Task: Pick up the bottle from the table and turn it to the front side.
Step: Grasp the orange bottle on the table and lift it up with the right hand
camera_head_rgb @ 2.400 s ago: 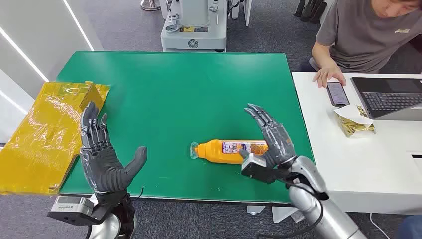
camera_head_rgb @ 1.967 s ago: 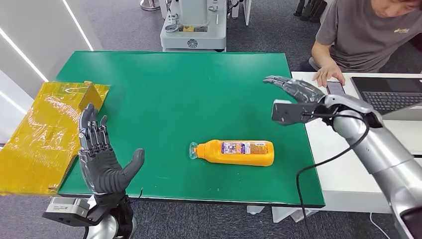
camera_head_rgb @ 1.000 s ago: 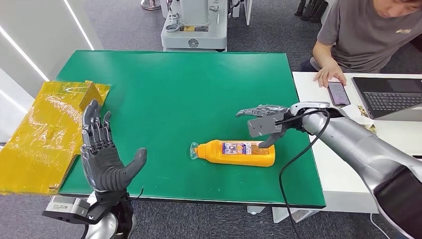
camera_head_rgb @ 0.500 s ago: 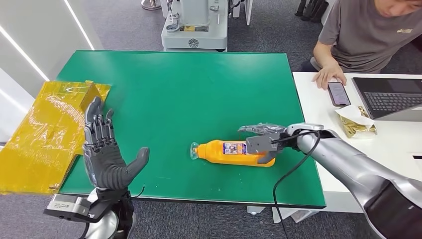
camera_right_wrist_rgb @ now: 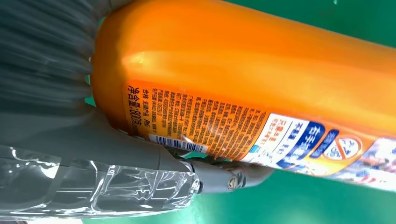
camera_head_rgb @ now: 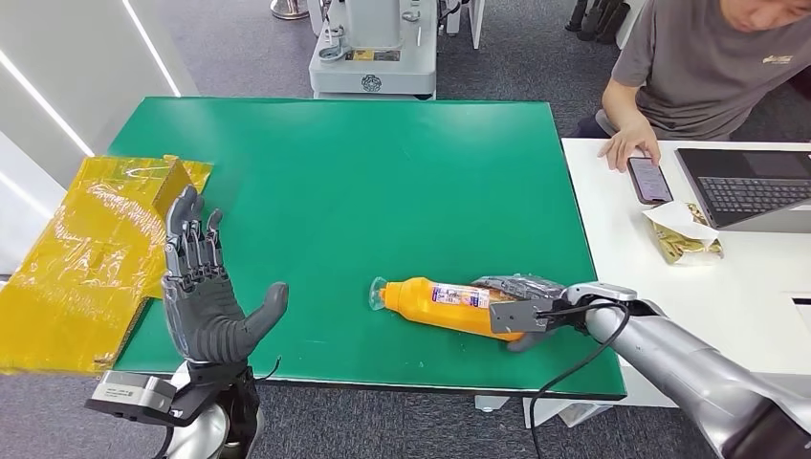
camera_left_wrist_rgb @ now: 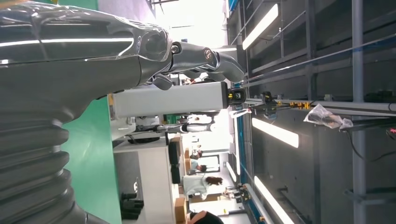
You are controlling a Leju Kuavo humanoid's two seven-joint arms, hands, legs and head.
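Note:
An orange bottle (camera_head_rgb: 440,304) with a clear cap and a printed label lies on its side on the green table (camera_head_rgb: 335,163), near the front edge, cap toward the left. My right hand (camera_head_rgb: 521,304) is open around its base end, fingers along the far side. In the right wrist view the bottle (camera_right_wrist_rgb: 261,79) shows its barcode and small print, with my fingers (camera_right_wrist_rgb: 219,179) beside it. My left hand (camera_head_rgb: 203,301) stands upright over the front left corner, fingers spread, holding nothing; in the left wrist view the left hand (camera_left_wrist_rgb: 70,60) is also bare.
A yellow wrapped package (camera_head_rgb: 86,258) lies off the table's left side. To the right stands a white table (camera_head_rgb: 669,306) with a laptop (camera_head_rgb: 746,186), a phone (camera_head_rgb: 648,179) and a gold pouch (camera_head_rgb: 681,234); a person (camera_head_rgb: 708,67) sits there. A machine base (camera_head_rgb: 373,48) stands behind.
My right hand swung over from the right, came down onto the bottle, open around its base. The bottle has turned slightly, base end nearer the front edge. The left hand barely moved.

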